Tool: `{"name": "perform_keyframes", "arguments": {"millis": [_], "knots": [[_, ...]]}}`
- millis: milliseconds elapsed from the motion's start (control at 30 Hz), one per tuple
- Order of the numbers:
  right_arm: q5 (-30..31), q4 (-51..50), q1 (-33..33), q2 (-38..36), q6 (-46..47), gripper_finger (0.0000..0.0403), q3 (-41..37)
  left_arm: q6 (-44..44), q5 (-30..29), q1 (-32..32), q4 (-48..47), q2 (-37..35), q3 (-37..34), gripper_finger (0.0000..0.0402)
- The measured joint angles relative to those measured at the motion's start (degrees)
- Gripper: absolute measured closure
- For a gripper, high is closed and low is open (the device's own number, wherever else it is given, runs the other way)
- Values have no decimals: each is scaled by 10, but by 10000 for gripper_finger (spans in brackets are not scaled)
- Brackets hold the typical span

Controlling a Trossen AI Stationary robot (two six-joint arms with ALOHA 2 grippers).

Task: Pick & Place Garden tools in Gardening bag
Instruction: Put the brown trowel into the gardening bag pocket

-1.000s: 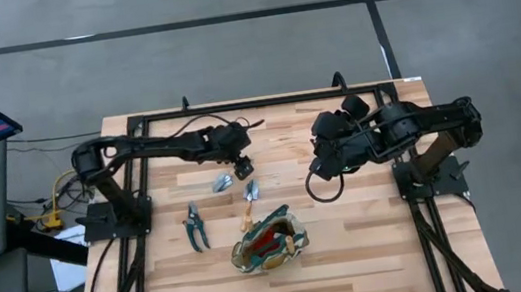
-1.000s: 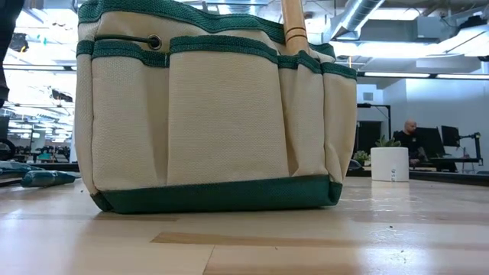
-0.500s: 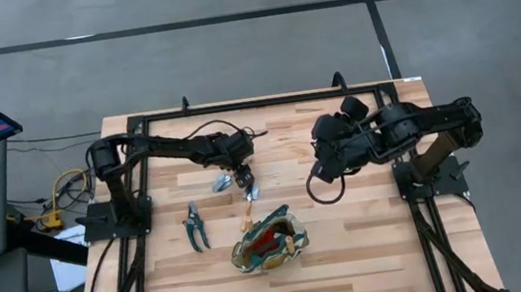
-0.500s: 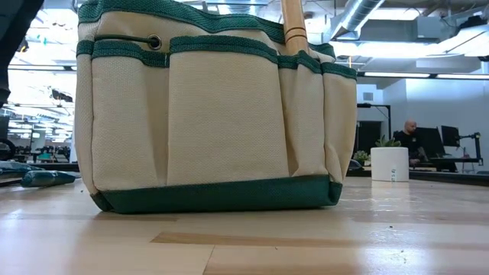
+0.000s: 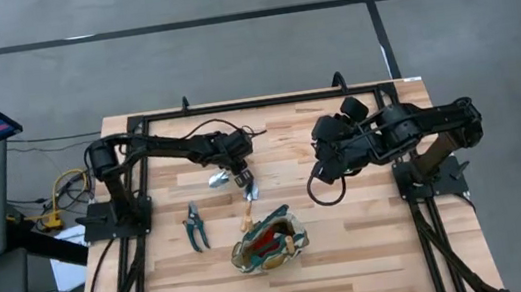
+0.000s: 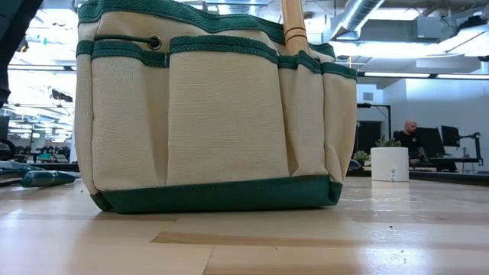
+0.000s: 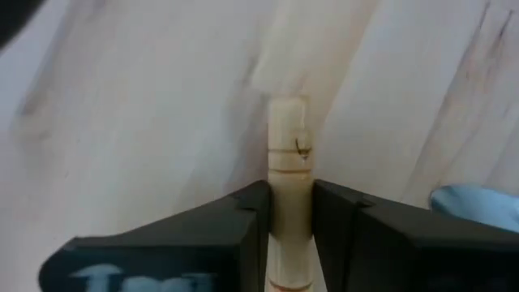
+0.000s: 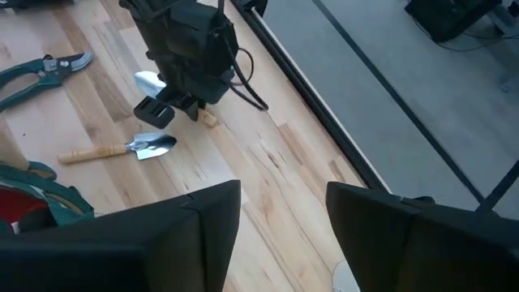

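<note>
My left gripper (image 5: 239,176) is shut on the light wooden handle of a silver-bladed trowel (image 8: 147,81) at the table's middle. A second trowel (image 5: 248,203) lies on the table between it and the gardening bag (image 5: 268,241), which stands on its base near the front. Green-handled pruning shears (image 5: 193,225) lie to the bag's left. A wooden handle (image 6: 294,23) sticks up out of the bag. My right gripper (image 8: 282,203) hangs open to the right of the middle with nothing between its fingers. My left gripper pinches the trowel's wooden handle (image 7: 289,174) between its two fingers, a little short of the handle's free end (image 7: 288,122). The fingers come from above and lie across the handle. Whether the trowel is clear of the table, I cannot tell.
A small white pot with a plant (image 6: 390,163) stands in the room beyond the table. A black frame (image 5: 265,102) runs round the table's edges. Bare wood lies in front of the bag. A person sits in the room beyond.
My left gripper has sunk a little toward the near edge and taken hold of the trowel's handle. The trowel's blade has shifted slightly toward the table's left.
</note>
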Motion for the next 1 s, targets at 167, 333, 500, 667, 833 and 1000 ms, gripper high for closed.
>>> {"name": "perform_keyframes", "arguments": {"millis": [167, 333, 500, 667, 833, 1000], "knots": [[1, 0, 0, 0, 0, 227, 0, -48, -37, -11, 25, -89, 0, 359], [5, 0, 0, 0, 2, 227, 0, -138, -135, -50, 101, -221, 1, 359], [25, 0, 2, 0, 28, 230, 0, -136, -303, -127, 205, -314, 1, 359], [35, 12, 18, -4, 35, 234, 0, -68, -437, -209, 295, -330, 1, 359], [75, 93, 40, -6, 9, 232, 0, -12, -544, -271, 398, -290, 1, 359], [95, 239, 46, -6, -84, 228, 0, 32, -610, -302, 470, -244, 1, 359]]}}
